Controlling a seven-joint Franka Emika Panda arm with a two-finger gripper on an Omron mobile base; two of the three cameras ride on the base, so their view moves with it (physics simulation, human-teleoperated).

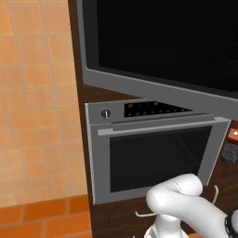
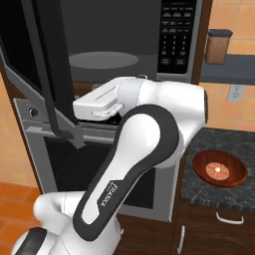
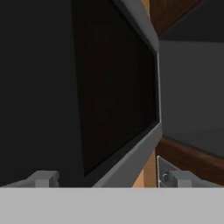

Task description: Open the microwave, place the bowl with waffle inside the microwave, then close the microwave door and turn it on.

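The microwave stands open, its grey cavity and round pale turntable in sight. The microwave door is swung out to the left, with its dark bar handle running down its near edge. In the left base view the door is a wide black glass panel in a grey frame. My white hand reaches left, just right of the handle's lower end. My gripper is open, and the door's glass and grey frame slant close ahead of it. On the dark counter at right sits the reddish-brown bowl with the waffle in it.
A silver oven with a horizontal handle sits under the microwave. The microwave's keypad is right of the cavity. A brown canister stands on a shelf at upper right. My arm crosses the oven front. Orange tiled wall and floor lie to the left.
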